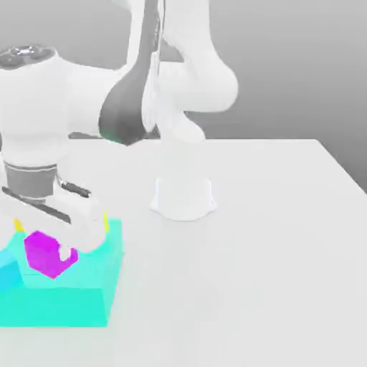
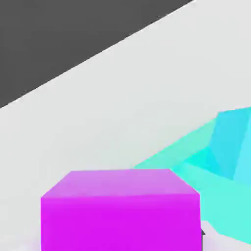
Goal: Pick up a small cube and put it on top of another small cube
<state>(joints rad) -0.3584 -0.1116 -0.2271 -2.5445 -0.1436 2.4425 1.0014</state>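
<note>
The small magenta cube (image 1: 41, 252) sits between the fingers of my gripper (image 1: 51, 254), which is shut on it at the exterior view's lower left. One white fingertip (image 1: 68, 253) presses the cube's side. The cube hangs over the top of a large cyan block (image 1: 72, 297); whether it touches the block I cannot tell. In the hand view the magenta cube (image 2: 120, 211) sits very close, with the cyan block (image 2: 220, 166) beyond it.
Two small yellow pieces (image 1: 19, 226) (image 1: 106, 223) peek out from behind the hand, above the cyan block. The arm's white base (image 1: 183, 197) stands mid-table. White tabletop (image 1: 272, 272) stretches to the exterior view's right.
</note>
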